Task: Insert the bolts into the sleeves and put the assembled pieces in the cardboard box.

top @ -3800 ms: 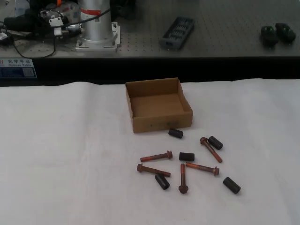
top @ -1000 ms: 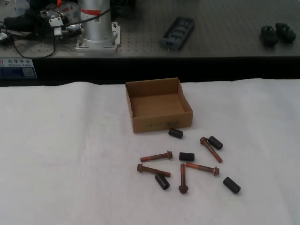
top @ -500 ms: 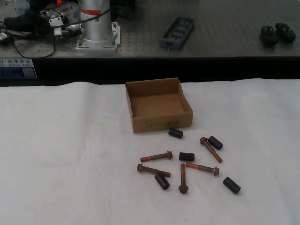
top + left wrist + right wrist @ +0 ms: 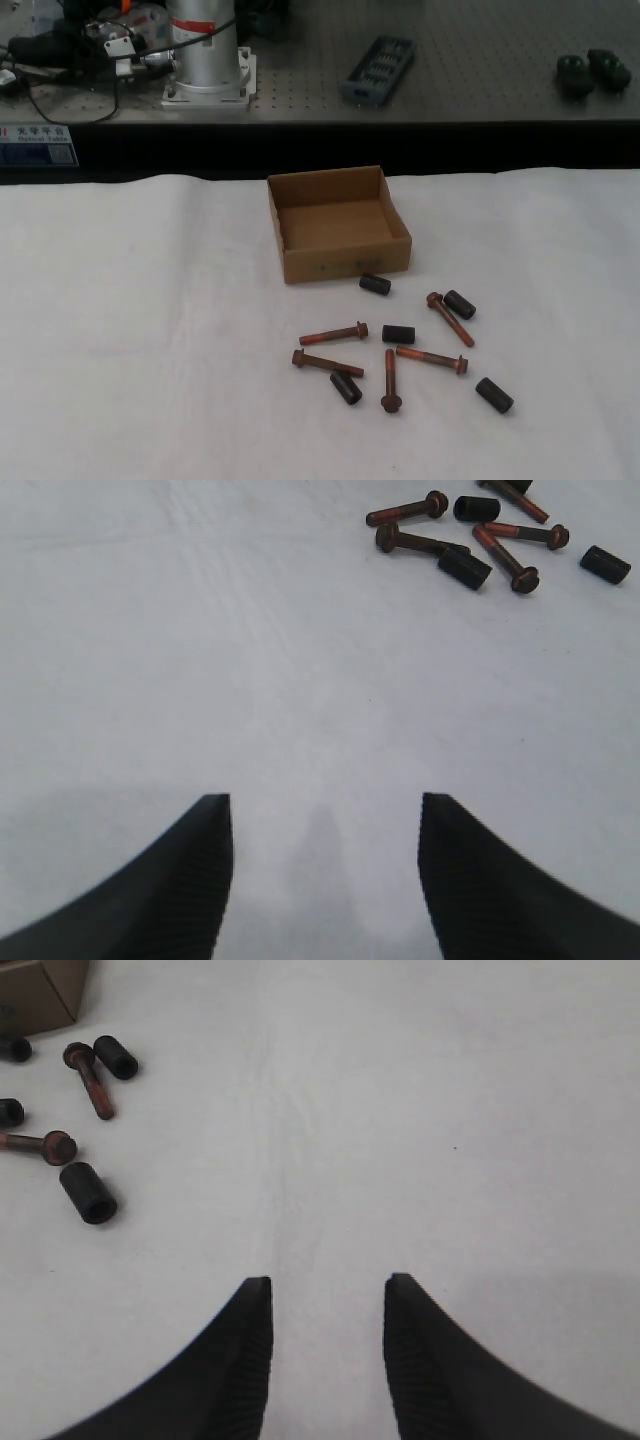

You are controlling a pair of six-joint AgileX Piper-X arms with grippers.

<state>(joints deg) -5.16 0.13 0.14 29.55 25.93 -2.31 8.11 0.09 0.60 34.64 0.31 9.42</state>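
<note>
Five bolts (image 4: 333, 333) and five sleeves (image 4: 398, 333) lay loose on the white cloth (image 4: 150, 330), none mated, so I judged the task to be at step one, first pick not yet made. My left gripper (image 4: 325, 815) hung over bare cloth, fingers apart, nothing between them, with the pile well off from it. The leftmost bolt (image 4: 327, 363) lay flat, its tip just beside a near sleeve (image 4: 346, 387); I couldn't tell if they touched. The cardboard box (image 4: 345, 262) sat open and empty just behind the pile. The far-right sleeve (image 4: 494, 395) lay on its side, apart from the rest, the easy grab for that side. My right gripper (image 4: 328, 1295) was also spread and empty over bare cloth, beside the pile. As I saw it, the next move called for a low pinch on one bolt's shank with one arm and a sleeve taken by the other, then bore and shank lined up end to end. The parts lie flat and close together, so fingers had to come down without nudging neighbours.
</note>
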